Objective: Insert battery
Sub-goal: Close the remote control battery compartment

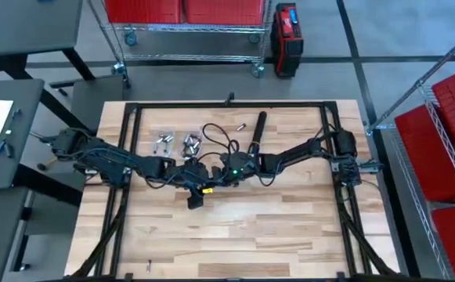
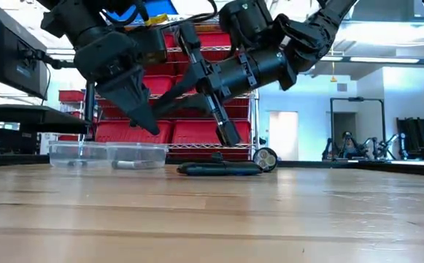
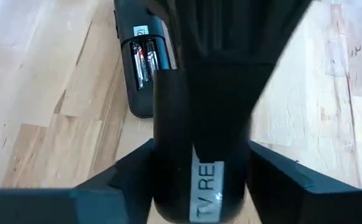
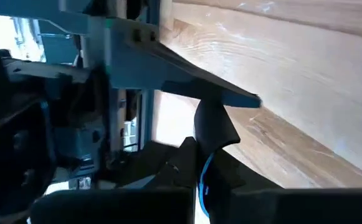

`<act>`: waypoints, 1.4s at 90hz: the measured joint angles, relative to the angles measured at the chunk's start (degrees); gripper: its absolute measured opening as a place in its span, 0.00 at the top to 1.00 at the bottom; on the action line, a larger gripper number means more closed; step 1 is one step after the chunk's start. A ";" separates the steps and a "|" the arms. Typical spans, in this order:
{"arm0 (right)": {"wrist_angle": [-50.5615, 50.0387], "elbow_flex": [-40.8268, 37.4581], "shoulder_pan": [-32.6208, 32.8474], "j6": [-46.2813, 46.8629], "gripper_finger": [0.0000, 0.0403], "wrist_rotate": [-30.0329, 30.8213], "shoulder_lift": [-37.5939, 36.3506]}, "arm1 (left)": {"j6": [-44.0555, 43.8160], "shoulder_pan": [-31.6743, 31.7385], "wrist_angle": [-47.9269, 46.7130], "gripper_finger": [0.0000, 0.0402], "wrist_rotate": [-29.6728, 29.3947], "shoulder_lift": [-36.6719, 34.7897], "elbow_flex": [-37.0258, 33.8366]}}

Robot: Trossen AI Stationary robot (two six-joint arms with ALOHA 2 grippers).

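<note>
My left gripper (image 3: 199, 180) pinches the battery cover (image 3: 196, 149). Remote (image 3: 140, 68) sits upper left, batteries (image 3: 144, 59) seated. I should align the cover squarely, then slide gently.

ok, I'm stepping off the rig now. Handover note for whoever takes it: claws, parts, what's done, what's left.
Left claw: shut on a dark piece labelled "TV RE...", probably the battery cover, at table centre.
Right claw: beside it at centre.
Remote: just ahead of the left claw, compartment open, two batteries seated in it.
Clear tubs at the back hold small metal parts, likely spares.
Done: batteries appear to be in.
Left: probably refit the cover, then let go.
</note>
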 joint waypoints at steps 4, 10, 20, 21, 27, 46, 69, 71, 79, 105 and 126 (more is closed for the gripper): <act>0.29 0.00 0.00 -0.17 1.00 -0.13 0.00 | 0.06 0.00 -0.03 0.60 0.00 0.00 0.00; 0.54 0.00 0.01 -0.44 0.99 -0.33 0.00 | 0.04 0.00 -0.01 0.64 0.15 0.00 0.00; 0.65 0.00 -0.16 -3.46 0.95 -0.73 0.00 | -0.80 0.00 0.01 0.64 0.15 0.00 0.00; 0.65 0.00 -0.19 -3.83 0.94 -0.76 0.00 | -0.97 0.00 0.01 0.64 0.15 0.00 0.00; 0.85 0.00 -0.49 -6.26 0.89 -1.09 0.00 | -2.06 0.02 -0.04 0.64 0.02 0.00 0.00; 1.56 0.00 -3.04 -16.10 0.68 -9.51 0.00 | -7.42 0.02 -0.82 0.64 0.42 -0.01 0.17; 0.89 0.00 -9.57 -23.10 0.44 -31.55 -0.02 | -7.71 1.56 -7.03 0.63 0.61 -0.02 4.78; 0.53 -0.03 -10.16 -23.79 0.43 -32.34 -0.36 | -8.03 1.84 -7.26 0.63 0.61 -0.02 5.11; -1.89 -0.57 -12.51 -28.52 0.41 -33.42 -2.34 | -10.22 2.95 -7.99 0.63 0.58 -0.02 6.40; -30.38 -2.34 -19.05 -60.99 0.41 -26.95 -15.44 | -14.28 3.99 -8.53 0.61 0.59 0.10 7.80; -54.07 -2.32 -18.51 -86.99 0.41 -10.16 -23.24 | -16.83 5.86 -8.04 0.61 3.45 7.29 10.31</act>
